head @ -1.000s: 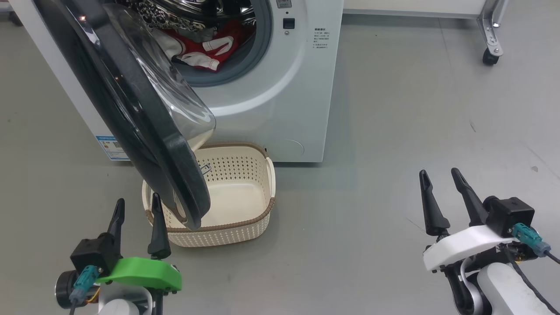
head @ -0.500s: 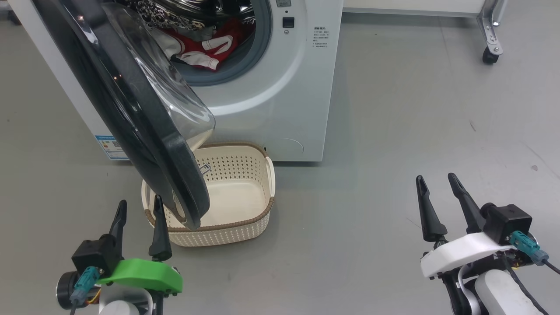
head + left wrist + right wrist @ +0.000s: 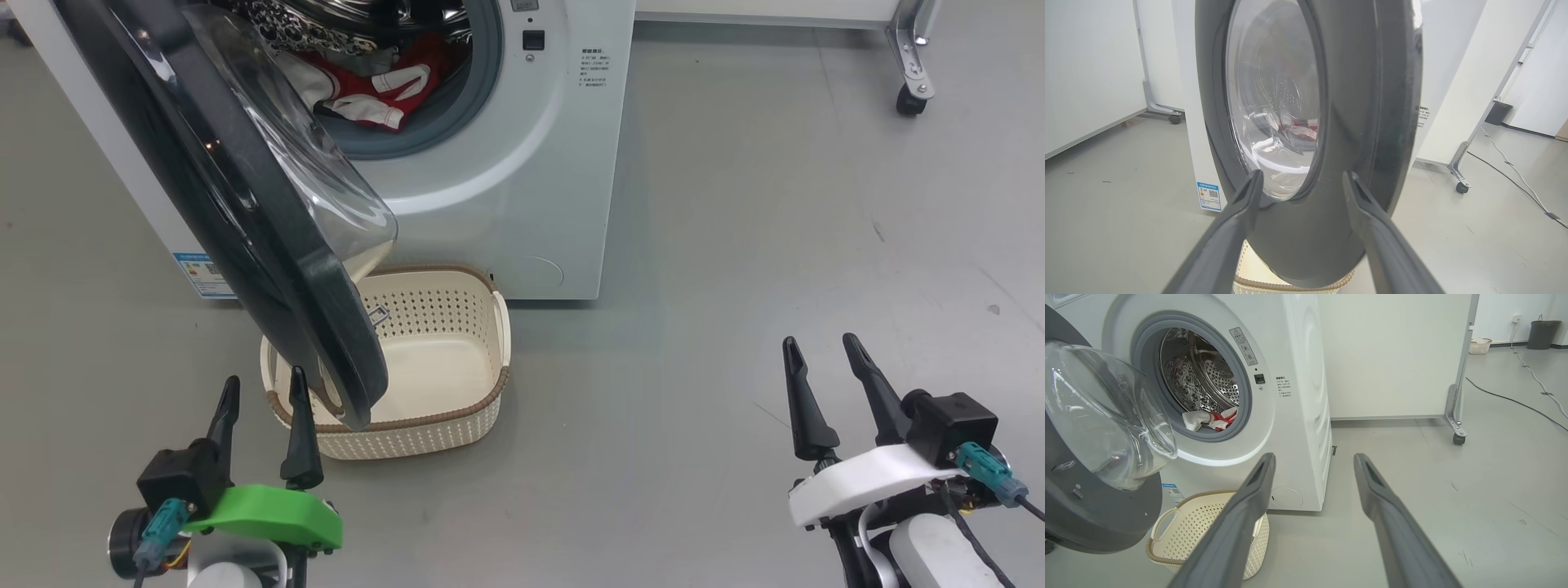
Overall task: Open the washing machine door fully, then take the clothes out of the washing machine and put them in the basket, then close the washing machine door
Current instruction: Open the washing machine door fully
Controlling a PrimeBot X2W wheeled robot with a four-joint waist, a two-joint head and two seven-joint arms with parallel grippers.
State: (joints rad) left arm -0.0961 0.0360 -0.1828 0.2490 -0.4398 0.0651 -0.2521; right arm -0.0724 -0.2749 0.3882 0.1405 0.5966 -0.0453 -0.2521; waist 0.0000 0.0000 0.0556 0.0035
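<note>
Right pincer (image 3: 818, 338) slightly lower than before

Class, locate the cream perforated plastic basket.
Head view, left of centre: the basket stands on the floor before the white washing machine, under its round black door.

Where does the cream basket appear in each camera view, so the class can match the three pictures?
Head view: the basket sits lower centre-left, partly behind the washing machine door.
Left wrist view: the basket peeks at the bottom edge, under the door.
Right wrist view: the basket lies lower left, below the door.
Shared landmark: the door's black rim.
</note>
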